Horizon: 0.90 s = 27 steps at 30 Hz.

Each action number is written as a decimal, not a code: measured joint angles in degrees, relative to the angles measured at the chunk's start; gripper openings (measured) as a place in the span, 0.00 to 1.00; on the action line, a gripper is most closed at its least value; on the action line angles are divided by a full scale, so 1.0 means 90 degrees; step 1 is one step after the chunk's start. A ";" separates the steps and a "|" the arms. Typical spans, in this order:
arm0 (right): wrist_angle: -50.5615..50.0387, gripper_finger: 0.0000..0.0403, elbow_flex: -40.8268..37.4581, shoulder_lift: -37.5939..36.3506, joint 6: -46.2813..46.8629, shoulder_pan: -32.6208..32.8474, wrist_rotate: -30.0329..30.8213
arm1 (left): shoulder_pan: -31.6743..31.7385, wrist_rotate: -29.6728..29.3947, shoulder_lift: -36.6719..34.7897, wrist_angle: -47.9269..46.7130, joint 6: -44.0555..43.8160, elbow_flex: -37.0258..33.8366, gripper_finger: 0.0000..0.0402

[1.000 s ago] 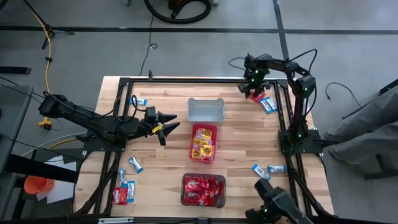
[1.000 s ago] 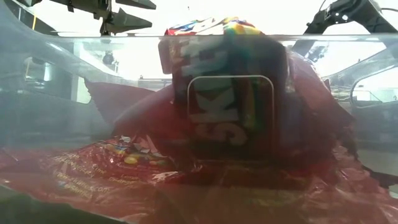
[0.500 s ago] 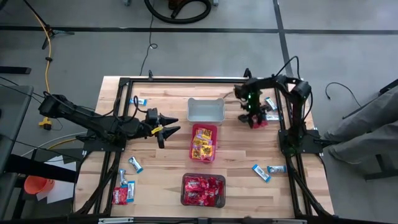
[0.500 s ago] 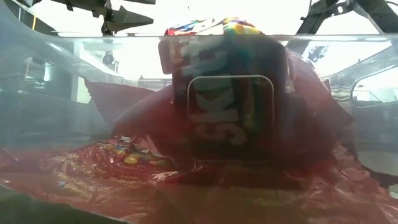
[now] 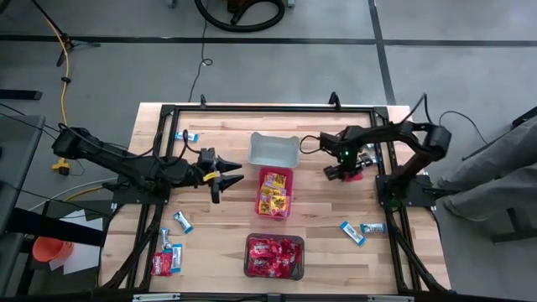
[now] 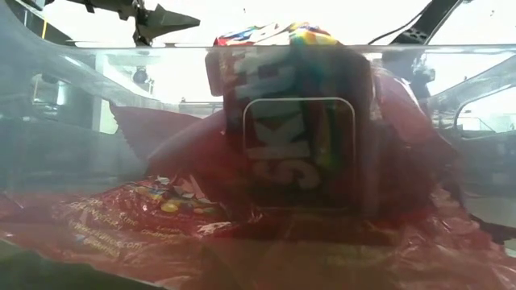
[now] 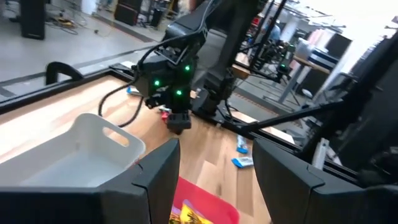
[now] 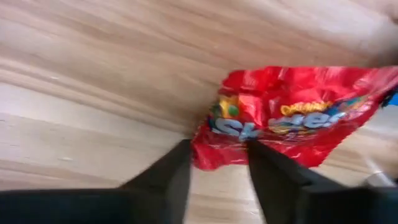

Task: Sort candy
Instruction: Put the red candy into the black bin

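Note:
My right gripper [image 5: 339, 173] is over the table's right part, between the grey bin [image 5: 274, 150] and the right frame rail, closing on a red candy packet [image 8: 292, 118]. The left wrist view also shows this packet [image 7: 165, 114] under that gripper. My left gripper [image 5: 228, 174] hovers open, left of the pink bin [image 5: 275, 191], which holds yellow packets. The dark bin [image 5: 274, 256] holds red packets. Loose blue-and-white packets lie flat near the right edge [image 5: 352, 232], at the far left [image 5: 186, 136] and at the near left [image 5: 182, 221]. A red packet [image 5: 161, 264] lies there too. My right gripper is about to pinch the red packet between its two fingers by one short edge [image 8: 211, 152]. The fingers [image 8: 177, 171] come from above, slanting down toward the table. The rest of the packet stretches away from the fingers over the wood; whether it touches the table I cannot tell.
A black frame rail [image 5: 384, 159] runs around the table's edges. Another blue-and-white packet [image 5: 367, 155] lies by the right rail behind the right gripper. Bare wood shows between the bins and the left gripper. A person's leg [image 5: 495, 180] shows beyond the table's right side.
My right gripper has travelled from the table's far right corner toward the near edge and a little leftward, taking the red packet with it, and the arm has swung round. The left arm has moved a little.

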 joint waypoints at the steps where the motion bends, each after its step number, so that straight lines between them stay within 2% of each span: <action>1: 0.0063 0.29 -0.0056 -0.0103 0.0164 0.0064 0.0046 | 0.0000 0.0058 -0.0002 0.0002 0.0000 0.0000 0.47; 3: 0.0135 0.12 -0.0102 -0.0286 0.0404 0.0205 0.0205 | -0.0001 0.0168 0.0000 0.0002 0.0001 0.0001 0.47; 5: 0.0138 0.04 -0.0133 -0.0494 0.0558 0.0375 0.0479 | -0.0001 0.0231 0.0000 0.0013 0.0001 0.0002 0.47; 9: -0.0165 0.02 -0.0156 -0.1033 0.1122 0.0806 0.0920 | 0.0000 0.0507 -0.0057 0.0028 0.0015 0.0002 0.47; 11: -0.0369 0.01 -0.0036 -0.1441 0.1409 0.1086 0.0937 | 0.0000 0.0787 -0.0153 0.0053 0.0168 0.0002 0.47; 14: -0.0607 0.01 0.0316 -0.2122 0.1917 0.1476 0.0887 | -0.0001 0.1206 -0.0377 0.0051 0.0555 0.0001 0.47; 19: -0.0180 0.00 0.1222 -0.3085 0.2207 0.2307 0.1482 | -0.0002 0.1307 -0.0854 0.0051 0.1312 0.0002 0.47; 22: 0.0995 0.00 0.1686 -0.3362 0.1526 0.2896 0.1881 | -0.0002 0.1240 -0.1073 0.0051 0.1544 0.0002 0.47; 27: 0.3521 0.00 0.2154 -0.3283 -0.0644 0.4005 0.2273 | 0.0000 0.1168 -0.1187 0.0072 0.1545 0.0007 0.47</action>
